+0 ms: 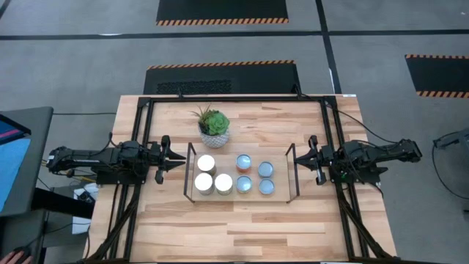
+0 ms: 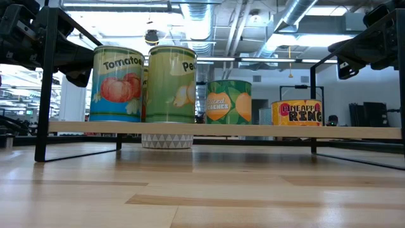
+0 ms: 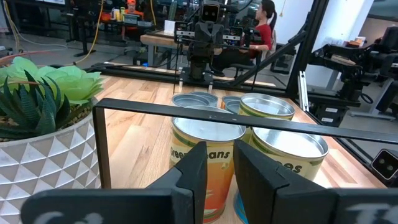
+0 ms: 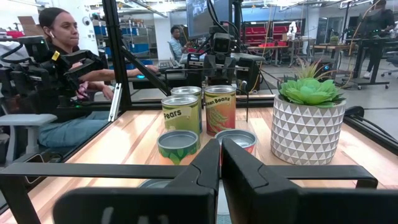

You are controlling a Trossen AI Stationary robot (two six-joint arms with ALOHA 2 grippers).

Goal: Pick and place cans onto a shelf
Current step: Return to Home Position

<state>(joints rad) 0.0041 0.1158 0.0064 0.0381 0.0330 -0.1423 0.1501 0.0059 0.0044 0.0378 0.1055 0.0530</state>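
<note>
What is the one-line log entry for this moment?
cans: on shelf | left claw: off shelf's left end, empty | right claw: off right end, slightly open, empty | plant: behind shelf

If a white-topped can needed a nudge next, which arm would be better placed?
Probably left: the left gripper sits off the shelf end nearest the three white-topped cans; the right gripper is at the far end, behind the small cans.
</note>
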